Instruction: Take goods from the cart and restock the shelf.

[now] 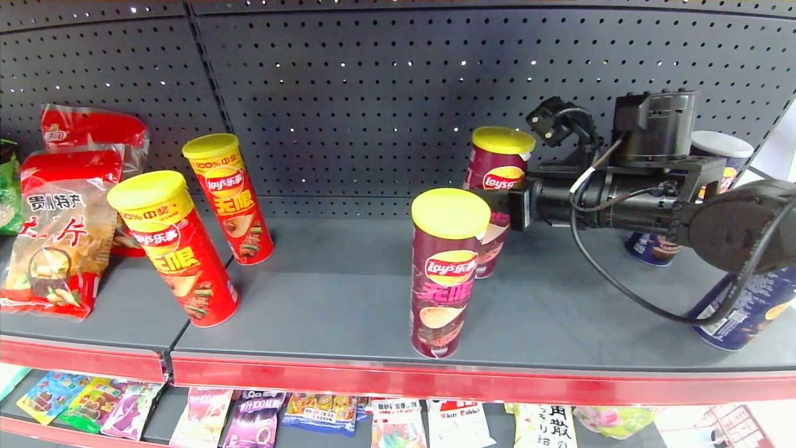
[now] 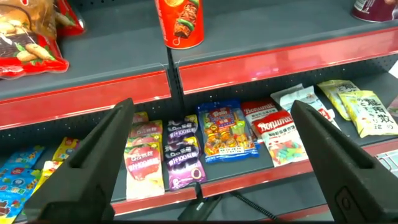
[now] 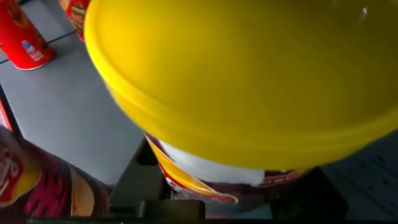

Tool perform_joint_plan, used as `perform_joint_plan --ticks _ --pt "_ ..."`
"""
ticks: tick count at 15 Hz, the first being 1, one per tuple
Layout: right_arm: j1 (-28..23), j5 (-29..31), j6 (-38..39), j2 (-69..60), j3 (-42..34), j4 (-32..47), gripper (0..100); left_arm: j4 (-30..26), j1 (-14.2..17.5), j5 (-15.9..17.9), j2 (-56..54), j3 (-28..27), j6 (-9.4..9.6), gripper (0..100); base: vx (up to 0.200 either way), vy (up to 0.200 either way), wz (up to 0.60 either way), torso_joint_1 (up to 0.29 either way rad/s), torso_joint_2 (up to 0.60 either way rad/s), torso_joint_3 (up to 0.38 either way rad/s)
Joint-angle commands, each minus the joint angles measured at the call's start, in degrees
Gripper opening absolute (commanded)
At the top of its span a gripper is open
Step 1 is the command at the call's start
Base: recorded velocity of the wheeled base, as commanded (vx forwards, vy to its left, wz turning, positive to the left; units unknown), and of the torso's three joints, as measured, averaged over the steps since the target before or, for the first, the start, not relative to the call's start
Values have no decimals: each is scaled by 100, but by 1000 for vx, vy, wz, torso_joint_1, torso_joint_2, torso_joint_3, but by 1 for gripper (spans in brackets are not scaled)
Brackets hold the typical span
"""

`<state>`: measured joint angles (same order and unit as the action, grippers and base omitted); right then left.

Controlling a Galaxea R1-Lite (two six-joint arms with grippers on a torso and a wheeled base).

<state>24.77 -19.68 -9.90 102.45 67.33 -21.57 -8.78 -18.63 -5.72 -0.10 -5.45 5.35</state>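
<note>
Two purple chip cans with yellow lids stand on the grey shelf. The front purple can is near the red shelf edge and free. Behind it, my right gripper comes in from the right and is shut on the middle of the rear purple can. In the right wrist view that can's yellow lid looms close, with a dark finger on each side of the can body. My left gripper is open and empty, hanging in front of the lower shelf.
Two red chip cans stand at the left, beside snack bags. Blue cans sit at the far right behind my right arm. Candy bags fill the lower shelf. Free shelf space lies between the red and purple cans.
</note>
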Motion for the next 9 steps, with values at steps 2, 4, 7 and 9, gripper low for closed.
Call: perform_joint_plan --ticks 2,4,7,9 --pt "80 -10 -3 205 131 -6 0 -1 -1 -8 10 0 1 100 0 0 0 0 0 0" --pt "80 -10 -3 293 254 -14 0 -1 -1 -8 10 0 1 100 0 0 0 0 0 0" --pt "168 8 41 522 509 -102 0 -1 -1 -43 10 0 1 100 0 0 0 0 0 0" --pt "221 16 49 636 553 -269 0 -1 -1 -43 10 0 1 100 0 0 0 0 0 0"
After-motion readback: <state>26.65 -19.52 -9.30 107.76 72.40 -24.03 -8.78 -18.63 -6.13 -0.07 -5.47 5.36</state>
